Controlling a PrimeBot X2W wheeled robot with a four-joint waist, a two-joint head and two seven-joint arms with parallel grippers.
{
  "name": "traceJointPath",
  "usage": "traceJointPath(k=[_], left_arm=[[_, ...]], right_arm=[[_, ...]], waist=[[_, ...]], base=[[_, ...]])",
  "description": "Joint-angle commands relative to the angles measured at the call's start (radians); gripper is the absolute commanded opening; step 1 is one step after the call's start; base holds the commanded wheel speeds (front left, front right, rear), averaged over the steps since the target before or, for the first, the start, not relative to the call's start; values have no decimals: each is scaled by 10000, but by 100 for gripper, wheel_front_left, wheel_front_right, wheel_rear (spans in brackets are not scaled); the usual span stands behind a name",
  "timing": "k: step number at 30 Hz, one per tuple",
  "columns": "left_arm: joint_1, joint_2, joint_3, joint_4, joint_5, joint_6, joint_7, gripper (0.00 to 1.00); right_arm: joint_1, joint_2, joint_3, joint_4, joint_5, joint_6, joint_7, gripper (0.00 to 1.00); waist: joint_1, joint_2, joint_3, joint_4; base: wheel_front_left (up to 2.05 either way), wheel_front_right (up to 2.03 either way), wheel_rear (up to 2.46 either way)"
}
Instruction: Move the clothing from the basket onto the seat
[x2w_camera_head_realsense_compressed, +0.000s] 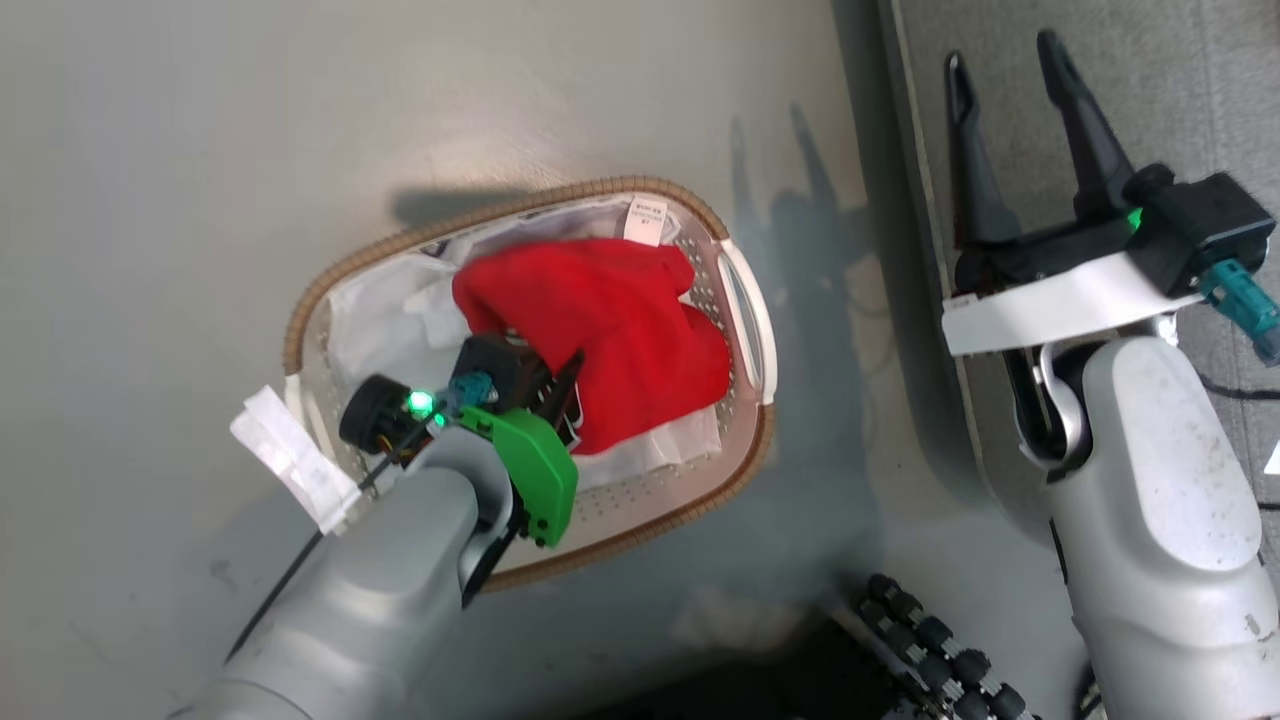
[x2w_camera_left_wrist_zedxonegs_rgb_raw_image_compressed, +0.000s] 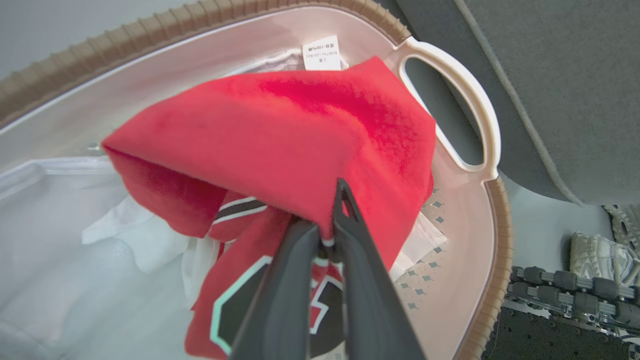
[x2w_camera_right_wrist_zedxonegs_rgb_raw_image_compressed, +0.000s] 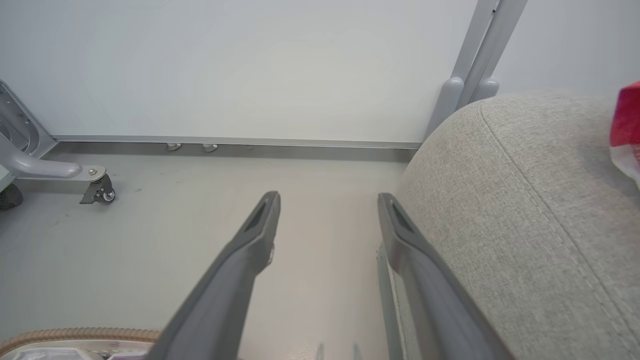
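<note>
The clothing lies bunched inside the basket, heaped toward the end nearest the seat. The left gripper reaches down into the basket, and its two dark fingers are pressed together on a fold of the clothing's lower edge, pinching the white-trimmed hem between them.

The clothing is soft, bright red cloth. One smooth fold drapes over the top, and black numerals with pale edging show beneath it by the fingers. Under it lies a crumpled white liner, and a small white label stands at the far wall. The basket is oval, of cream plastic pierced with small holes, with a ribbed brown rim and a looped side handle.

The basket stands on a smooth grey floor, just beside the seat, a grey woven cushion with a rounded edge and a seam. The right gripper hangs over that edge with its fingers wide apart and nothing between them. Black rollers of the robot's base lie near the basket.
</note>
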Motion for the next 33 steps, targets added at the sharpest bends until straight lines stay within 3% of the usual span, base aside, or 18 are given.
traceJointPath(k=[1,5,21,33], left_arm=[[232,39,60,-133,-35,-27,-49,0],[846,35,327,-614,170,-27,-50,0],[3482,46,3073,-3535,2020,-27,-44,0],[4082,134,4260,-5993,3109,-27,-45,0]], right_arm=[[249,-35,-56,128,-86,-10,-1,100],[607,-40,-132,436,-145,-10,-1,100],[2903,-43,-420,1319,-390,-10,-1,100],[4573,-38,-314,1902,-273,-10,-1,100]], waist=[[-1,0,-1098,431],[-1,0,-2155,787],[-1,0,-6030,2134],[-1,0,-7782,2271]], base=[[0,0,0],[0,0,0],[0,0,0],[0,0,0]])
